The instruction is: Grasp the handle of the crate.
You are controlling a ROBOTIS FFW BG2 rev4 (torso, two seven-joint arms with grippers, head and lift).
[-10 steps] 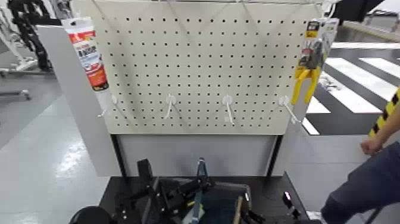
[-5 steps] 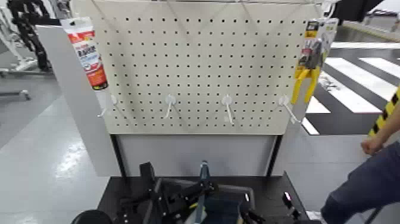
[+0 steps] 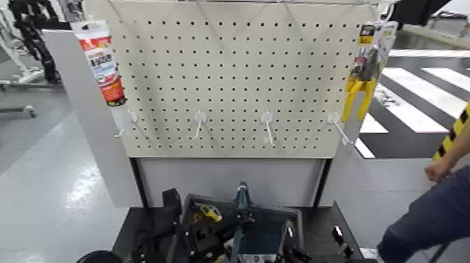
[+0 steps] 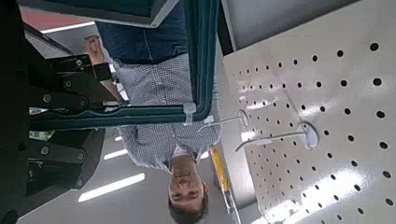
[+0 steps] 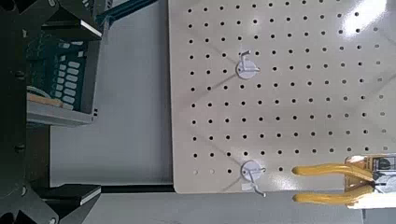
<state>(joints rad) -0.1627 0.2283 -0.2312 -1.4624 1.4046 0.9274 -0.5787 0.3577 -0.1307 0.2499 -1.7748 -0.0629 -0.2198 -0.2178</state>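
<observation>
Crate [image 3: 281,209] is rectangular, with a smooth grey rim; its slim blue-grey handle [image 3: 243,198] rises upright from the middle. Left gripper [image 3: 241,219], extended inward over the crate, appears clamped on the handle. Right gripper [image 5: 73,112] is spread, near the crate.

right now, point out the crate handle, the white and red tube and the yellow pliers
crate handle [image 4: 131,119]: left wrist view, on its long teal bar
white and red tube [image 3: 105,63]: head view, on its printed front
yellow pliers [image 5: 327,169]: right wrist view, on one yellow grip
</observation>
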